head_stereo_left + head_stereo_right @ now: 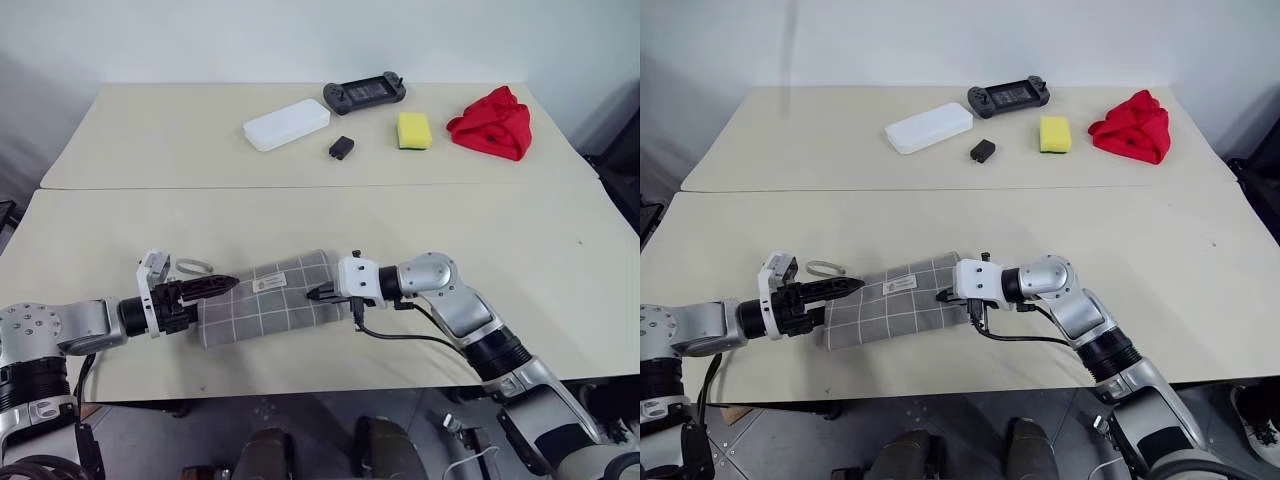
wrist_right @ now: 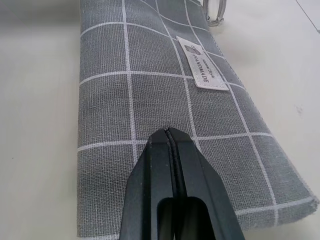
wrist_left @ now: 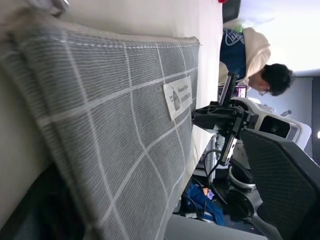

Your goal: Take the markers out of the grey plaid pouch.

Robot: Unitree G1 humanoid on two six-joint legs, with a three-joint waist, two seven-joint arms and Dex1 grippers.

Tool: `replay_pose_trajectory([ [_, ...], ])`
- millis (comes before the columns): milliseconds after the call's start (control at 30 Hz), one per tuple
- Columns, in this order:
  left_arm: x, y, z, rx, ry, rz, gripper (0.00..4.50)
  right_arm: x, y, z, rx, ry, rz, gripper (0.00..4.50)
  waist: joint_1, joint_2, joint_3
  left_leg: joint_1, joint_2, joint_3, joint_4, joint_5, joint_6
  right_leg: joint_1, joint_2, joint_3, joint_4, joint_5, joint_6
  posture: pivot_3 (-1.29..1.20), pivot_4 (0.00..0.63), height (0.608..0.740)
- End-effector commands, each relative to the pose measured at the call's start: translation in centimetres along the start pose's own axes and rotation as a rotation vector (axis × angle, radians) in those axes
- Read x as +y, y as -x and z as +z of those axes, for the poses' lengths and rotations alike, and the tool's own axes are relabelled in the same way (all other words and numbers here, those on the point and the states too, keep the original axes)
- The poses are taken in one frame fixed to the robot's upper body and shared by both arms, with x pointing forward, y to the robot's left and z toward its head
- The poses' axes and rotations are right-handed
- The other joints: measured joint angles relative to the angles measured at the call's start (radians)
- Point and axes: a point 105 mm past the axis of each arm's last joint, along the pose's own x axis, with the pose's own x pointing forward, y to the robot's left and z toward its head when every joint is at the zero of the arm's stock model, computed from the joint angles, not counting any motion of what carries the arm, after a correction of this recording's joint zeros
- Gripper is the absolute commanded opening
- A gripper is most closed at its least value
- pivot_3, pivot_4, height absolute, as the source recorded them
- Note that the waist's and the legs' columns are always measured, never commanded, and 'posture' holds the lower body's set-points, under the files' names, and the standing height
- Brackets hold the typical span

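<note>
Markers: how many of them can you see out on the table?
0. No marker lies in the open. Any are probably hidden inside the flat grey plaid fabric pouch, which lies near the front edge of the beige table between the two claws.

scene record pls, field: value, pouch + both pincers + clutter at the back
pouch: grey plaid pouch lies flat near the front table edge, label up
cord loop: on the table by the pouch's left end
left pincer: at the pouch's left end, its opening unclear
right pincer: shut, tips over the pouch's right part
markers: none seen outside the pouch
back of table: white case, black controller, small black item, yellow sponge, red cloth
</note>
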Motion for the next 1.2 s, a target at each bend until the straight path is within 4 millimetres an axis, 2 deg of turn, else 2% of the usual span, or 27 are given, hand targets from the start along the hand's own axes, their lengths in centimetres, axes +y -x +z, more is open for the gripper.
replay_pose_trajectory([
  [33, -0.3, 0.2, 0.0, 0.002, -0.006, -0.011, 3.32, 0.3, 0.7, -1.3, 0.055, -0.026, -0.01, 0.0, 0.0, 0.0, 0.0, 0.0, 0.0, 0.0, 0.0, 0.0, 0.0, 0.0, 0.0, 0.0, 0.0, 0.0, 0.0, 0.0, 0.15, 0.74],
  [367, -0.6, 0.3, 0.1, 0.004, -0.006, -0.031, 0.14, 0.4, 1.3, -1.7, 0.06, -0.021, 0.001, 0.0, 0.001, 0.0, 0.0, 0.0, 0.0, 0.0, 0.0, 0.0, 0.0, 0.0, 0.0, 0.0, 0.0, 0.0, 0.0, 0.0, 0.15, 0.74],
  [533, -0.8, 0.3, -0.4, 0.022, -0.015, -0.048, 0.05, 0.2, 1.6, -1.3, 0.004, -0.02, -0.015, 0.0, 0.001, 0.0, 0.0, 0.0, 0.0, 0.0, 0.0, 0.0, 0.0, 0.0, 0.0, 0.0, 0.0, 0.0, 0.0, 0.0, 0.15, 0.74],
  [633, -1.0, 0.0, -0.6, 0.026, -0.026, -0.055, 0.05, -0.6, 2.0, -0.1, -0.087, -0.104, -0.059, 0.0, 0.001, 0.0, 0.0, 0.0, 0.001, 0.0, 0.0, 0.0, 0.0, 0.0, 0.0, 0.0, 0.0, 0.0, 0.0, 0.0, 0.15, 0.74],
  [700, -1.6, -0.2, -0.4, 0.0, -0.051, -0.089, 0.0, -0.3, 2.8, 0.9, -0.148, -0.131, -0.036, 0.4, 0.002, 0.0, 0.0, -0.001, 0.001, 0.0, 0.0, 0.0, 0.0, 0.0, 0.0, 0.0, 0.0, 0.0, 0.0, 0.0, 0.15, 0.74],
  [767, -2.6, -0.1, 0.5, -0.071, -0.139, -0.111, 0.0, -0.6, 4.6, 1.6, -0.207, -0.18, -0.056, 0.89, 0.003, 0.0, 0.0, -0.002, 0.002, -0.001, 0.0, 0.0, 0.0, -0.001, -0.001, -0.001, -0.001, 0.0, 0.0, 0.0, 0.15, 0.74],
  [833, -3.7, 0.1, 1.1, -0.125, -0.294, -0.106, 0.0, -0.1, 6.9, 1.9, -0.247, -0.263, -0.024, 1.58, 0.003, 0.0, 0.001, -0.003, 0.002, -0.002, 0.0, 0.0, 0.0, -0.001, -0.001, -0.001, -0.002, 0.0, 0.0, 0.0, 0.15, 0.74],
  [867, -5.0, 0.3, 1.7, -0.191, -0.405, -0.155, 0.0, -0.1, 8.2, 1.7, -0.253, -0.311, -0.036, 1.95, 0.004, 0.0, 0.001, -0.004, 0.001, -0.003, 0.0, 0.0, 0.0, -0.001, -0.001, -0.002, -0.002, 0.0, 0.0, 0.0, 0.15, 0.74],
  [933, -6.4, 0.6, 2.1, -0.263, -0.538, -0.222, 0.0, -0.2, 9.6, 1.5, -0.257, -0.363, -0.058, 2.59, 0.005, 0.0, 0.001, -0.004, 0.001, -0.002, -0.001, 0.0, 0.0, -0.001, -0.001, -0.002, -0.003, 0.0, 0.0, 0.0, 0.15, 0.74],
  [967, -7.0, 0.4, 2.3, -0.296, -0.691, -0.208, 0.0, -0.4, 11.7, 0.4, -0.217, -0.429, -0.093, 2.94, 0.005, 0.0, 0.001, -0.004, 0.001, -0.002, -0.001, 0.0, 0.0, -0.001, -0.001, -0.002, -0.004, 0.0, 0.0, 0.0, 0.15, 0.74],
  [1033, -8.3, -0.9, 1.1, -0.271, -1.081, -0.229, 0.0, -1.5, 15.9, -1.0, -0.169, -0.494, -0.201, 3.66, 0.008, 0.001, 0.002, -0.004, 0.0, 0.0, -0.001, 0.0, 0.0, -0.001, 0.0, -0.002, -0.005, 0.0, 0.0, 0.0, 0.15, 0.74],
  [1067, -8.2, -1.7, 0.4, -0.235, -1.218, -0.222, 0.0, -1.9, 17.3, -1.2, -0.159, -0.535, -0.226, 4.0, 0.011, 0.003, 0.003, -0.004, -0.002, 0.003, -0.001, 0.0, 0.0, -0.001, 0.0, -0.002, -0.006, 0.0, 0.0, 0.0, 0.15, 0.74],
  [1100, -8.1, -2.2, 0.6, -0.264, -1.27, -0.227, 0.0, -2.4, 18.1, -0.9, -0.17, -0.545, -0.25, 4.32, 0.015, 0.004, 0.003, -0.005, -0.003, 0.005, -0.001, -0.001, 0.001, -0.001, 0.0, -0.001, -0.007, 0.001, 0.0, 0.0, 0.15, 0.74],
  [1133, -8.0, -2.6, 1.0, -0.317, -1.316, -0.228, 0.0, -3.0, 18.5, -0.4, -0.189, -0.56, -0.262, 4.47, 0.02, 0.004, 0.003, -0.005, -0.003, 0.007, -0.002, -0.001, 0.001, -0.001, 0.0, -0.001, -0.009, 0.002, 0.0, 0.0, 0.15, 0.74],
  [1200, -7.8, -3.6, 1.7, -0.399, -1.455, -0.202, 0.0, -3.8, 19.0, 0.7, -0.226, -0.593, -0.264, 4.47, 0.02, 0.005, 0.004, -0.004, 0.0, 0.009, -0.002, -0.001, 0.001, -0.001, 0.002, -0.001, -0.01, 0.003, -0.001, 0.0, 0.15, 0.74],
])
